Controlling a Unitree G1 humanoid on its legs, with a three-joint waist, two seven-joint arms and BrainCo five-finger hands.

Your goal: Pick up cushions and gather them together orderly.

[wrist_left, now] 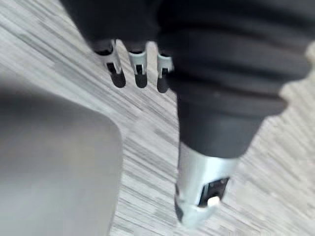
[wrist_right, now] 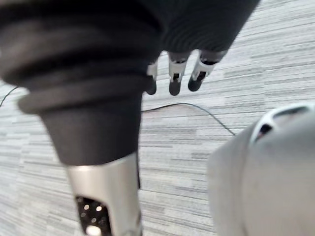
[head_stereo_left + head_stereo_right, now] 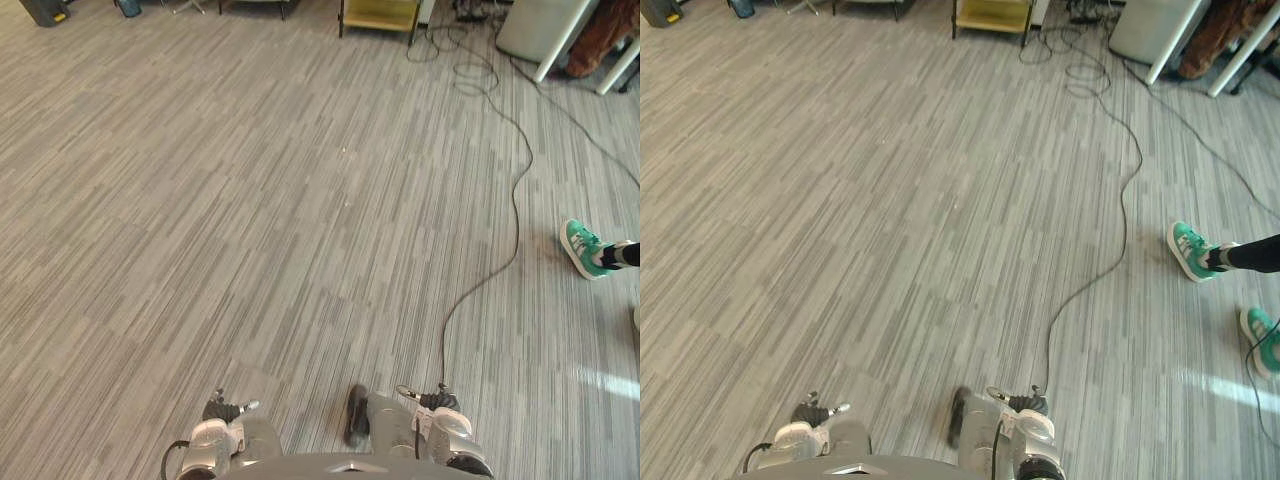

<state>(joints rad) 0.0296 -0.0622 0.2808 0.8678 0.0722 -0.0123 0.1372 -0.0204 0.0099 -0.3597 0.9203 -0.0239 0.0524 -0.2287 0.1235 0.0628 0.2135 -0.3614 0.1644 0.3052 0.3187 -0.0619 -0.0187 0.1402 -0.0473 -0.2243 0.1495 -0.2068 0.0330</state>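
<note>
A brown, soft-looking heap (image 3: 606, 32) is lying at the upper right of the frame, behind white table legs (image 3: 560, 42); whether it is a cushion cannot be told. The left robot hand (image 1: 211, 93) and right robot hand (image 2: 93, 73) are hanging over the carpet floor (image 3: 300, 200), fingers relaxed.

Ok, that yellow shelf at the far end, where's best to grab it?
Probably one dark front leg of the yellow shelf, coming from the near, open-floor side: the legs are slim uprights that fingers can wrap, while the board is wide and flat.
</note>
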